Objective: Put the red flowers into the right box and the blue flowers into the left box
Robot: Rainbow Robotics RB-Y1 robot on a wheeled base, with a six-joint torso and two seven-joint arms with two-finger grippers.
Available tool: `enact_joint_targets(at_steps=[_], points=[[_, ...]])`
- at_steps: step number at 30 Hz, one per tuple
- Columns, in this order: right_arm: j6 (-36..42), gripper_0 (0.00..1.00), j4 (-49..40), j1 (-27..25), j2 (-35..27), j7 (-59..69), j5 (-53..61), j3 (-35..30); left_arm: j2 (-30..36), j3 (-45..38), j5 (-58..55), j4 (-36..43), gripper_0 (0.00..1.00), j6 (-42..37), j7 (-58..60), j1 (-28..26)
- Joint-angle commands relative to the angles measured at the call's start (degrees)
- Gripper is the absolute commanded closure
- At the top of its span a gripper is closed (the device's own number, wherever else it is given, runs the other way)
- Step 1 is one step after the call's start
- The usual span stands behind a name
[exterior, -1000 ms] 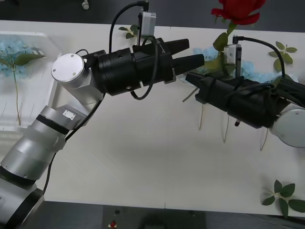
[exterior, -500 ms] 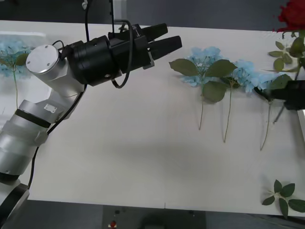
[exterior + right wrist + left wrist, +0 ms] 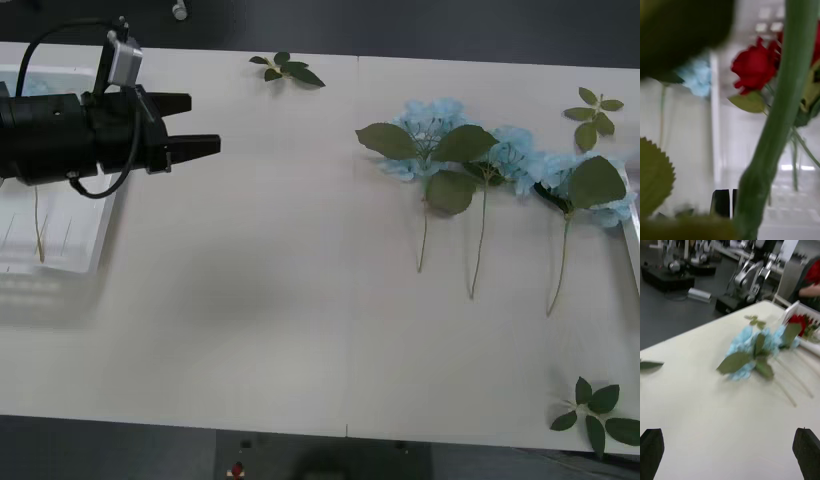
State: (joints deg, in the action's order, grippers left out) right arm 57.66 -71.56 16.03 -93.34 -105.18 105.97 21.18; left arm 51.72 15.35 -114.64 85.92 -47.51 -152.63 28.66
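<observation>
Flowers are partly sorted, I think. Three blue flowers [image 3: 480,160] lie in a row on the counter [image 3: 280,320], well apart from the left box [image 3: 60,262]. The nearest of the three lies just beside the thin pale rim of the right box [image 3: 630,225]. More blue bloom and a thin stem sit inside the left box, so some blue ones look done.

The left end effector [image 3: 205,125] hangs over the counter just beside the left box, pointing toward the blue flowers. Its black fingers [image 3: 651,450] are spread apart and hold nothing.

In the right wrist view, a thick green stem stands right up against the camera. The right end effector [image 3: 730,204] has its two black fingers pressed close together at the foot of that stem, so it looks like it is pinching a flower. Red flowers [image 3: 754,71] lie just past it, on the box side of the white rim, so I think some red ones are home.

Small green leaf sprigs [image 3: 288,70] lie loose on the counter, far from the left box.

Still to do, I guess: let this stem go, then carry the three blue flowers to the left box.
</observation>
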Motion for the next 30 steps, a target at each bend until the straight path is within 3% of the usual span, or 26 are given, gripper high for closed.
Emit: enact_joint_targets(at_steps=[1, 9, 19, 20, 22, 24, 30], points=[[1.0, 1.00, 6.7, 0.9, 1.4, -3.6, -4.0, -0.1, 1.6, -0.5, 5.0, 0.2, 0.00, -0.5, 8.9, 0.5], [1.3, 1.00, 19.5, 3.1, 10.7, -5.1, -12.3, -0.2, 2.8, -0.5, 10.9, -0.8, 0.00, -0.2, 12.4, 0.6], [1.1, 0.99, 25.0, 8.8, 16.2, -5.2, -20.7, -0.2, -1.0, -0.6, -2.3, -0.4, 0.00, -3.8, -2.4, 0.6], [1.0, 0.87, 25.1, 9.2, 16.4, -5.2, -20.8, -0.2, -1.6, -0.6, -4.2, -0.4, 0.00, -4.9, -2.4, 0.6], [-0.4, 0.32, 25.5, 9.7, 16.8, -5.3, -20.5, -0.2, -2.9, -0.5, -6.6, -0.4, 0.00, -7.8, -2.4, 0.6], [-1.3, 0.07, 25.6, 9.7, 17.0, -5.4, -20.4, -0.2, -4.1, -0.5, -7.6, -0.4, 0.00, -10.2, -2.4, 1.0], [-0.1, 0.07, 25.1, 10.0, 17.4, -5.7, -20.6, -0.2, -8.7, -0.4, -6.8, -0.3, 0.00, -19.8, -2.4, 2.8]])
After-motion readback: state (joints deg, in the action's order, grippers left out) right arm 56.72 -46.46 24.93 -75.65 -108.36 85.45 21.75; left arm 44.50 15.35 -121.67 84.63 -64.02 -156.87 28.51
